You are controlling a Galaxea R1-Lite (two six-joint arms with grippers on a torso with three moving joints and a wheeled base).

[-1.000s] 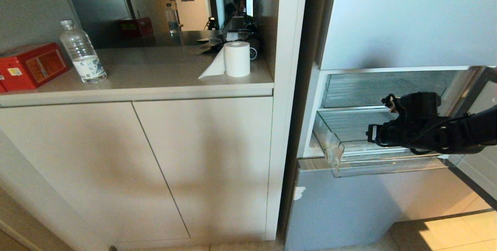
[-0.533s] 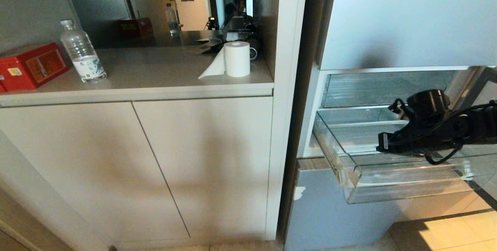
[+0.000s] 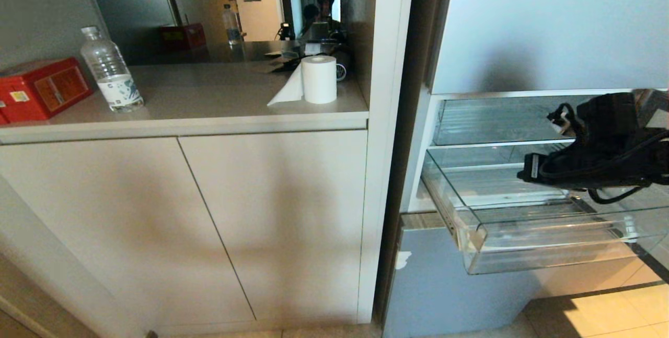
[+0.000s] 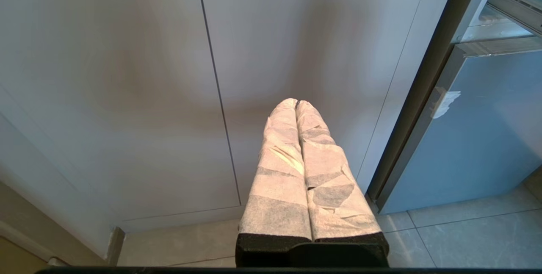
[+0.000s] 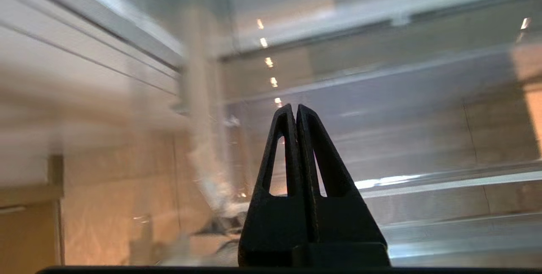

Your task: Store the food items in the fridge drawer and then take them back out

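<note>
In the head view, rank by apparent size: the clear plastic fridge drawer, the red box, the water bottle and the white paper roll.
1. Clear plastic fridge drawer, largest by far.
2. Red box, cut off by the frame edge.
3. Clear water bottle and white paper roll: too close to rank, and the roll's loose sheet adds to it.

To my left there's a beige countertop over pale cabinet doors. On it, L to R: a red box at the far edge, a clear water bottle standing upright just beside it, then well apart a white paper roll w/ a loose sheet hanging off. Small dark clutter sits behind the roll, can't make out what.
</note>
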